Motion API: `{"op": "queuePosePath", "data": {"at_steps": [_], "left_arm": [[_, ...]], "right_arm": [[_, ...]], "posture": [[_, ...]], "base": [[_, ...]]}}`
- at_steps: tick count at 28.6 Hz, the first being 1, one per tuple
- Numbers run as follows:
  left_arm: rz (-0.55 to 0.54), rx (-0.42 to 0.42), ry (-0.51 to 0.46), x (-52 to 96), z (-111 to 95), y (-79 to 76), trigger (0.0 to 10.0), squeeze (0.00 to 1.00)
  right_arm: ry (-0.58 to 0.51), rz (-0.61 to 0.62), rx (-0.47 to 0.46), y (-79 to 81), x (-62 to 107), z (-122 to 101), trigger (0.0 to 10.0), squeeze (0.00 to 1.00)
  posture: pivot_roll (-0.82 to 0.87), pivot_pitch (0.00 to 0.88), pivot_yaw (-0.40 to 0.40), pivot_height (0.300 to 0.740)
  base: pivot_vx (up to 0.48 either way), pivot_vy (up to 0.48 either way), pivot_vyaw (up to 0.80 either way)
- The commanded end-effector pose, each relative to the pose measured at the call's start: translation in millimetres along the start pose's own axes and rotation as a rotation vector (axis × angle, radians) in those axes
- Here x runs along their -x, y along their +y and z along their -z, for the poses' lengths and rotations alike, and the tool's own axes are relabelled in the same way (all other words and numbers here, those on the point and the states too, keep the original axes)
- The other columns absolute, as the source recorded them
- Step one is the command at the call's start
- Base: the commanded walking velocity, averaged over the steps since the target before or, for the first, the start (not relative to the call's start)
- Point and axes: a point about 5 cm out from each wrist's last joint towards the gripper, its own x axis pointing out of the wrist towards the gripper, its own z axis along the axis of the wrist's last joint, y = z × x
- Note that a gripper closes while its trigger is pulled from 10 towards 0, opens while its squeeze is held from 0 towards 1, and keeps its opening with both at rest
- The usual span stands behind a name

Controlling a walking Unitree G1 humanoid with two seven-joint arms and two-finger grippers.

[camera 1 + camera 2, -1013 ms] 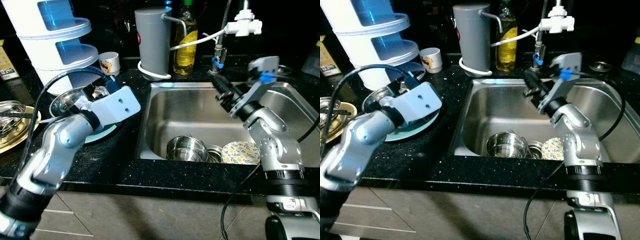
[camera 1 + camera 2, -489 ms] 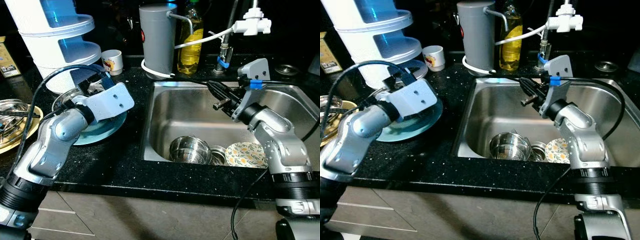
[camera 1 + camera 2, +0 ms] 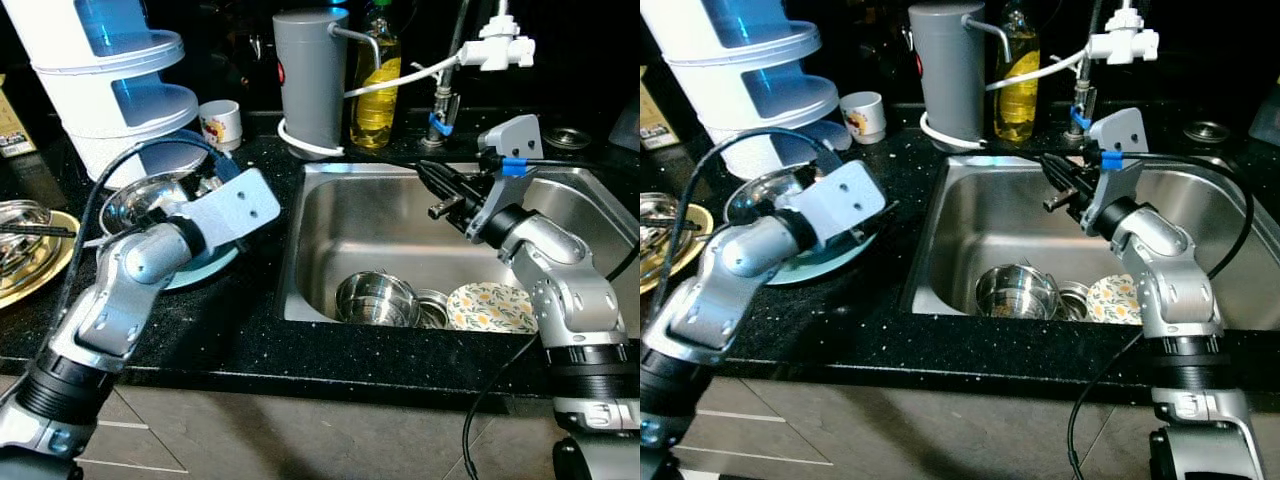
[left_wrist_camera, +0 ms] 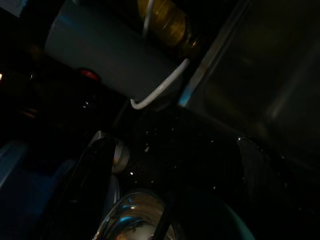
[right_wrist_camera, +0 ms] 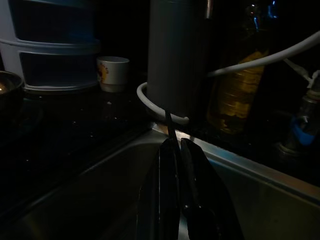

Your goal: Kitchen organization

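Right gripper [image 3: 428, 180] above sink [image 3: 330, 205], fingers pressed together, holding a thin black stick. Left gripper [image 4: 170, 200] over steel bowl [image 3: 140, 197] left of sink, fingers spread.

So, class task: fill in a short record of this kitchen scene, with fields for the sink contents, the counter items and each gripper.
sink: steel bowls and a patterned plate at the bottom
counter: grey canister, oil bottle, cup, white tiered container
left gripper: open, over a steel bowl on a blue plate
right gripper: jaws shut, above the sink, pointing toward the canister
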Motion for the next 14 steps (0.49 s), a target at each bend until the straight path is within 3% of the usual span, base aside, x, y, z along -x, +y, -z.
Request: {"op": "queuePosePath", "data": {"at_steps": [1, 4, 14], "left_arm": [[0.036, 0.002, 0.068, 1.4, 13, -4.9, 10.0, 0.0], [0.089, 0.005, 0.097, 1.6, 22, -12.5, 10.0, 0.0], [0.075, -0.019, 0.127, -3.5, 35, -12.2, 10.0, 0.0]], "right_arm": [[-0.009, -0.018, 0.008, 5.8, -3.0, -4, 10.0, 0.0], [-0.016, -0.017, -0.004, 8.8, -5.7, -4, 10.0, 0.0], [-0.05, -0.035, -0.041, 20.5, -9.0, -9, 10.0, 0.0]], "posture": [[0.01, 0.0, 0.021, 0.74], [0.0, 0.0, 0.025, 0.74], [-0.02, 0.0, 0.03, 0.74]], "base": [[0.0, 0.0, 0.0], [0.0, 0.0, 0.0], [0.0, 0.0, 0.0]]}}
